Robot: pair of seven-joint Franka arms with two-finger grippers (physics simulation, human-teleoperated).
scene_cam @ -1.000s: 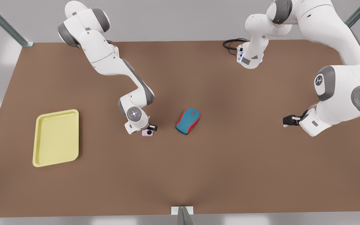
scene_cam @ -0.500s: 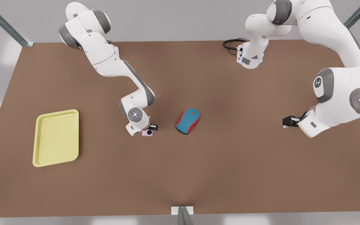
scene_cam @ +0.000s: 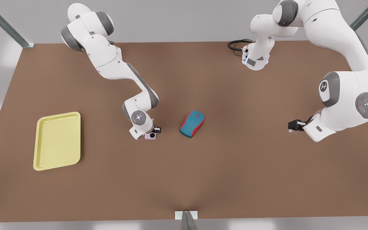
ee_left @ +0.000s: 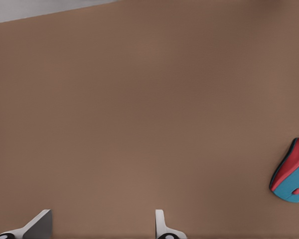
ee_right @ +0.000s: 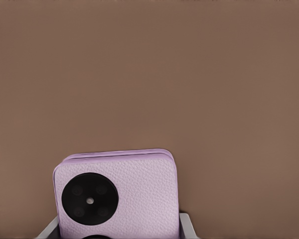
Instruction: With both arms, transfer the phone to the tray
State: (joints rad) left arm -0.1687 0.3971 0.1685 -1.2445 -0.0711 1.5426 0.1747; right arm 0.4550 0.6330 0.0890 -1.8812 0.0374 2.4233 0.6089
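The pale lilac phone point(scene_cam: 151, 136) lies flat on the brown table, left of centre in the front view. My right gripper point(scene_cam: 154, 132) is lowered over it. In the right wrist view the phone point(ee_right: 124, 194) sits between the open fingers point(ee_right: 187, 225), which stand close against its two sides. My left gripper point(scene_cam: 290, 126) waits open above the table at the front view's right, its fingers point(ee_left: 160, 224) spread over bare table. The yellow tray point(scene_cam: 58, 140) lies far off at the front view's left.
A teal-blue and red mouse point(scene_cam: 192, 123) lies just to the right of the phone in the front view, and the mouse point(ee_left: 292, 172) also appears in the left wrist view. A black cable point(scene_cam: 235, 44) coils at the table's back edge.
The right arm has shifted slightly and settled lower over the phone. The left arm has drifted a little toward the front view's left. The phone, mouse and tray have stayed put.
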